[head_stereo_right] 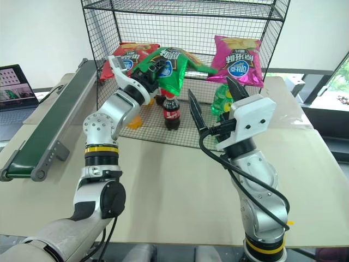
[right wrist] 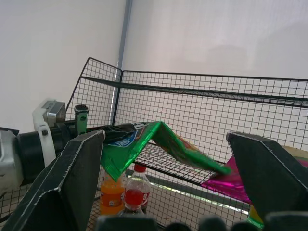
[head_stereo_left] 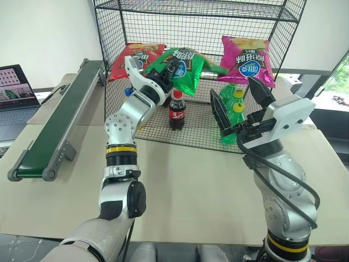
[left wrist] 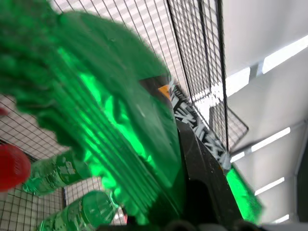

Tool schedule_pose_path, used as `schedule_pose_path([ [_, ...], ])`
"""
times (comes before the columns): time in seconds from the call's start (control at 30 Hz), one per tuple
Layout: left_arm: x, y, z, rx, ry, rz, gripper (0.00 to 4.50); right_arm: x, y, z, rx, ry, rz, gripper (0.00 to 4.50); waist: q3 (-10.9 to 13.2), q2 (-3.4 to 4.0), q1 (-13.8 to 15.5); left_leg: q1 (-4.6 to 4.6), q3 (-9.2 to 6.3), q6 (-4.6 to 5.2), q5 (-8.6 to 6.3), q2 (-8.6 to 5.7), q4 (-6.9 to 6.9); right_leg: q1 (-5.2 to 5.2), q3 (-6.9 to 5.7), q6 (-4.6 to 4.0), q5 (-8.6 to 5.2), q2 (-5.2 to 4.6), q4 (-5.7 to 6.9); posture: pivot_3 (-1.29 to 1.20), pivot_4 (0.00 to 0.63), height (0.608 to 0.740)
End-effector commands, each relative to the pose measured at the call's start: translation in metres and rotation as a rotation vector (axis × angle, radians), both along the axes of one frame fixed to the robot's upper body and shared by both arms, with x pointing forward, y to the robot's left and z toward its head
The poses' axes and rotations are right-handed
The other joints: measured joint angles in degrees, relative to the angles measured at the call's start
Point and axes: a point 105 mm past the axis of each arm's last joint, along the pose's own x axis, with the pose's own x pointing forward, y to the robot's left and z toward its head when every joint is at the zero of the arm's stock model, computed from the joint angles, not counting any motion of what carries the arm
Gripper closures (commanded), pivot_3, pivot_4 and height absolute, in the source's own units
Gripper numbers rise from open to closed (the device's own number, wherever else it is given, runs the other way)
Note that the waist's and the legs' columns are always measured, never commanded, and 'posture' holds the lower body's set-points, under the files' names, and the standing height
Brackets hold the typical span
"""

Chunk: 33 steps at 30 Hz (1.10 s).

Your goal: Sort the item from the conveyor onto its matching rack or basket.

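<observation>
Inside rack (head_stereo_left: 163,22), left end effector (head_stereo_left: 166,73) clenched on green bag (head_stereo_left: 182,68), long axis sideways.

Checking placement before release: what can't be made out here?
- Whether the green chip bag rests on the rack tier: left gripper covers its near end.
- Orange bottle: label hidden by the left arm in the head views.
- Left wrist view: bag blurred, print unreadable.
- Laptop screen: too small.

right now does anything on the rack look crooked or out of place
Yes: the green chip bag hangs tilted and folded over the shelf edge of the rack, pinched in the left gripper, not lying flat like the red bag and magenta bag.
</observation>
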Motion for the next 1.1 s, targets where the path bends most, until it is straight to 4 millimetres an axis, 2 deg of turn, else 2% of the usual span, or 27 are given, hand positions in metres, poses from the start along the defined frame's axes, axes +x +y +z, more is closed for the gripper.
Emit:
schedule_pose_path([
  [0.03,0.006,0.009,0.012,-0.047,0.028,0.071,4.45,-0.007,0.003,0.01,0.009,-0.043,0.029,0.0,0.0,0.0,0.0,0.0,0.0,0.0,0.0,0.0,-0.01,0.0,0.0,0.0,0.0,0.0,-0.02,0.0,0.15,0.738],
  [0.17,0.001,0.003,0.015,-0.024,0.027,0.068,4.45,-0.006,0.003,0.011,0.006,-0.045,0.029,0.0,0.0,-0.01,0.1,-0.04,0.0,0.0,0.0,0.0,-0.01,0.0,0.0,0.0,0.0,-0.01,-0.03,0.0,0.15,0.738],
  [0.33,-0.005,-0.027,0.018,0.024,0.041,0.049,4.45,-0.005,0.005,0.008,0.0,-0.028,0.033,0.0,0.0,-0.02,0.3,-0.04,0.0,-0.02,0.01,-0.02,0.0,0.0,0.0,0.0,0.01,-0.02,-0.04,0.0,0.15,0.738],
  [0.47,0.0,-0.041,0.017,0.035,0.065,0.087,4.45,0.001,0.0,-0.002,-0.034,0.025,-0.027,0.0,0.0,-0.03,0.1,-0.03,0.0,-0.03,0.02,-0.04,0.0,0.0,0.01,0.01,0.01,-0.02,-0.04,0.0,0.15,0.738],
  [0.67,0.017,-0.046,0.012,0.053,0.111,0.191,4.45,0.005,-0.007,-0.012,-0.053,0.065,-0.098,0.0,0.0,-0.05,0.0,-0.01,0.01,-0.03,0.02,-0.04,-0.03,0.0,0.01,0.03,0.0,-0.01,-0.08,0.0,0.15,0.738],
  [0.9,0.023,-0.06,0.014,0.035,0.121,0.165,4.45,0.004,-0.01,-0.015,-0.057,0.075,-0.143,0.0,0.0,-0.07,0.1,-0.07,0.01,-0.03,0.02,-0.08,-0.03,-0.01,0.0,0.07,-0.02,-0.04,-0.13,0.0,0.15,0.738],
  [1.0,0.018,-0.067,0.019,0.003,0.09,0.12,3.6,0.003,-0.011,-0.016,-0.053,0.077,-0.148,0.0,0.0,-0.06,0.0,-0.06,0.01,-0.03,0.02,-0.08,-0.04,-0.01,0.0,0.07,-0.02,-0.04,-0.12,0.0,0.15,0.738],
  [1.1,0.011,-0.066,0.023,0.009,0.066,0.096,2.22,0.001,-0.011,-0.02,-0.06,0.092,-0.134,0.0,0.1,-0.06,0.0,-0.06,0.01,-0.04,0.02,-0.08,-0.05,-0.02,0.0,0.08,-0.02,-0.04,-0.11,0.0,0.15,0.738],
])
